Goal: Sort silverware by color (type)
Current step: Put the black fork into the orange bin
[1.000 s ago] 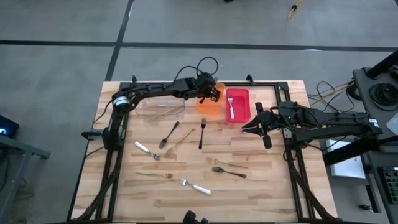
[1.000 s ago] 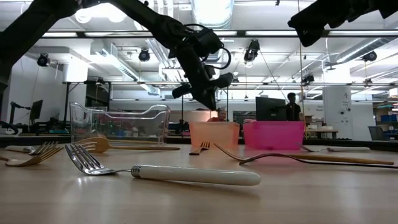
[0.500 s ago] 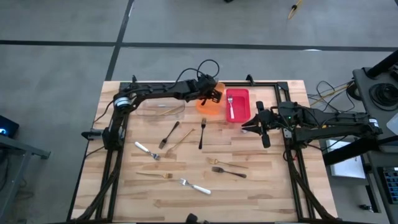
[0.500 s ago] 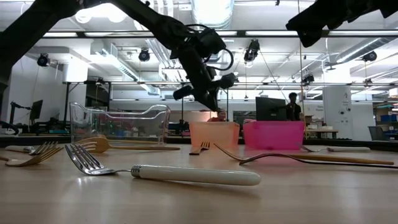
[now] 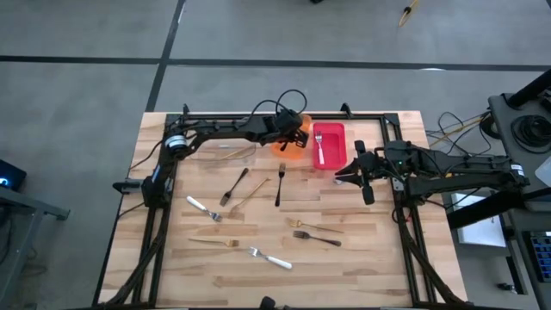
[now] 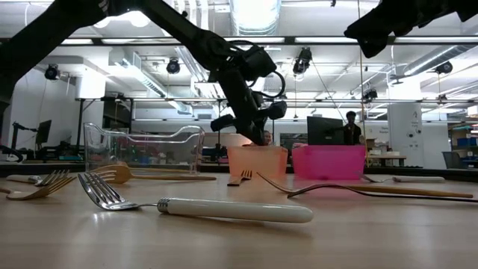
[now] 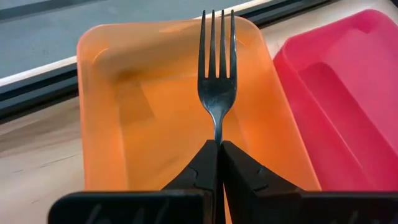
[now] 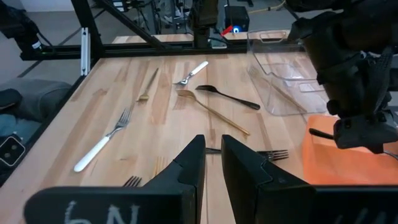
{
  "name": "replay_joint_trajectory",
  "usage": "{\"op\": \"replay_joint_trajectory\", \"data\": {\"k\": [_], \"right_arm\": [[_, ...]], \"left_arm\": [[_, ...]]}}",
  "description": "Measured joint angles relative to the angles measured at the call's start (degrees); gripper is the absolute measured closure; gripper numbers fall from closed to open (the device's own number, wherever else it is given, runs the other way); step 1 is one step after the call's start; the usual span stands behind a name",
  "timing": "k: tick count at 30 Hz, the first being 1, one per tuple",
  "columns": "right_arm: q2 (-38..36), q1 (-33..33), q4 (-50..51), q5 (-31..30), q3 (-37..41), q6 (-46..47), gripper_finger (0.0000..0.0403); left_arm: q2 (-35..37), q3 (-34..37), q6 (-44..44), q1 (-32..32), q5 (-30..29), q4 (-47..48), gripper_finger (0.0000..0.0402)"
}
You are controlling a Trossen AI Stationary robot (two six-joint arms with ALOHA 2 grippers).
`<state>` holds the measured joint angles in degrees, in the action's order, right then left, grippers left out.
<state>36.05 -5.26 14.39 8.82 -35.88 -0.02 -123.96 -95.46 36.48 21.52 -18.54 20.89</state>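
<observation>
- My left hand is clamped tight on the neck of a dark fork, tines pointing away from me, and I hold it above the orange bin.
- From above, that left hand sits over the orange bin at the far side of the desk, between the clear bin and the red bin.
- The red bin holds 1 silver fork with a pale handle.
- My right hand hovers just beside the red bin, near its right edge; its fingers stand a narrow slit apart and hold nothing.
- On the desk lie 2 black forks with a gold utensil between them.
- Nearer the middle lie a gold fork and another black fork.
- 2 pale-handled forks and a gold fork lie toward the near left.
- In the low view, a pale-handled fork lies closest on the desk.
</observation>
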Motion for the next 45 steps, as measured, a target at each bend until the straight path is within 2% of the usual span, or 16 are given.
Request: {"op": "replay_joint_trajectory", "data": {"k": [13, 24, 45], "right_arm": [[0.0, 0.0, 0.1, 0.0, 0.0, 0.0, 0.0360], [0.0, 0.0, 0.2, 0.0, 0.0, 0.0, 0.0360], [0.0, 0.0, 0.4, 0.0, 0.0, 0.0, 0.0360]], "left_arm": [[0.0, -0.1, 0.1, 0.3, -0.1, -1.3, 0.0401], [-0.3, -0.1, -0.2, 0.6, -3.4, -2.5, 0.0401], [-2.1, -0.1, -1.4, 0.6, -4.9, 1.6, 0.0401]]}}
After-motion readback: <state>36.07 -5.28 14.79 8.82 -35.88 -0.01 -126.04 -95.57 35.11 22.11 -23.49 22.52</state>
